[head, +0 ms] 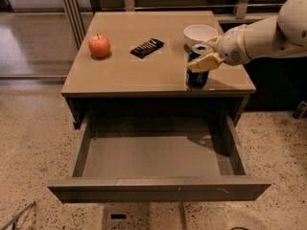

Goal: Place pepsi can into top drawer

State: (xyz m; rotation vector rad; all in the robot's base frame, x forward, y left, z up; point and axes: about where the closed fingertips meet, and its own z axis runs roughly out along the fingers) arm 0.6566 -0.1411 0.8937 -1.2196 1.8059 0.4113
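The pepsi can (197, 76) is dark blue and stands upright near the front right edge of the tan cabinet top (144, 73). My gripper (196, 57) reaches in from the right and is shut on the can's upper part, with one tan finger (205, 62) across its front and the other behind its top. The can's silver top shows above the front finger. The top drawer (158, 155) is pulled wide open below, and its grey interior holds nothing.
A white bowl (200, 32) sits just behind the can and the gripper. A red apple (99, 45) and a black snack packet (147, 47) lie on the cabinet top further left. The drawer's front panel (158, 188) sticks out toward the camera.
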